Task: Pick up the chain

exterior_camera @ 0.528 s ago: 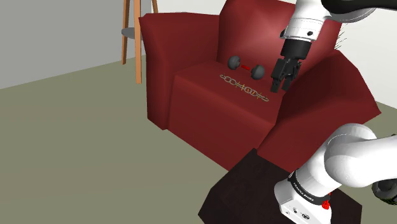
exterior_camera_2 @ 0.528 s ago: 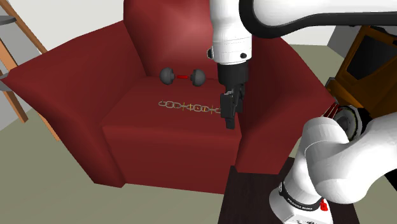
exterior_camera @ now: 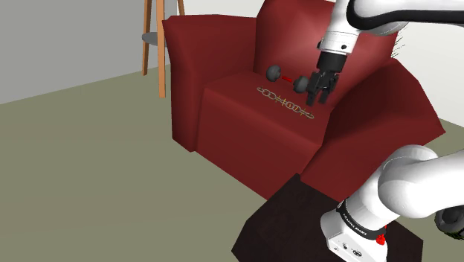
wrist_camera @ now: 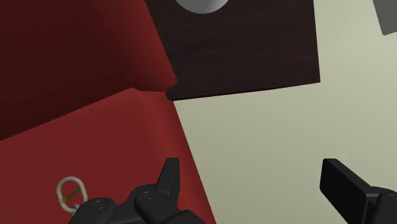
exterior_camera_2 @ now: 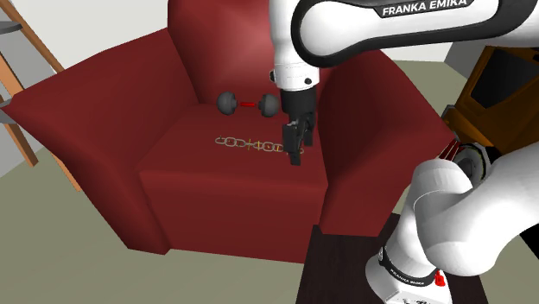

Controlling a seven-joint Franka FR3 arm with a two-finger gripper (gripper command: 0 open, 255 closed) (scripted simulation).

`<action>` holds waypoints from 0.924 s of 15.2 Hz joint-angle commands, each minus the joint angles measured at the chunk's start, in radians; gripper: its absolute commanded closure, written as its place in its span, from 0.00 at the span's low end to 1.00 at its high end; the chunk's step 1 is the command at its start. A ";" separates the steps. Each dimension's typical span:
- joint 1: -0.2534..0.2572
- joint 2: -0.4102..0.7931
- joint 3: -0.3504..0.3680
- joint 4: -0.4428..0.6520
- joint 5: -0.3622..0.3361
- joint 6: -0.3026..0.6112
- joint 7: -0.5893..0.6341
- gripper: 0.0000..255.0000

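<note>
**Shoulder view:** the chain [exterior_camera: 285,103] lies stretched across the seat of the red armchair [exterior_camera: 223,119], in front of a dumbbell [exterior_camera: 288,76]. The claw [exterior_camera: 318,99] hangs low over the seat at one end of the chain.

**Second exterior view:** the claw [exterior_camera_2: 295,155] points down at the seat, at the chain's [exterior_camera_2: 250,144] end.

**Wrist view:** the claw [wrist_camera: 254,191] is spread wide and grips nothing. One link of the chain [wrist_camera: 70,193] lies on the seat beside it.

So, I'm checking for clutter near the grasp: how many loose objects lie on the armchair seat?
2: the chain across the seat, the dumbbell behind it near the backrest. The gripper could hide something small.
</note>
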 commanded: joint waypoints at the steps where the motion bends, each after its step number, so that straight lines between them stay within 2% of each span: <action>1: -0.008 0.064 -0.023 0.022 -0.021 0.048 -0.029 0.00; 8: -0.035 0.276 -0.099 0.115 -0.069 0.189 -0.124 0.00; 14: -0.057 0.473 -0.157 0.238 -0.072 0.284 -0.206 0.00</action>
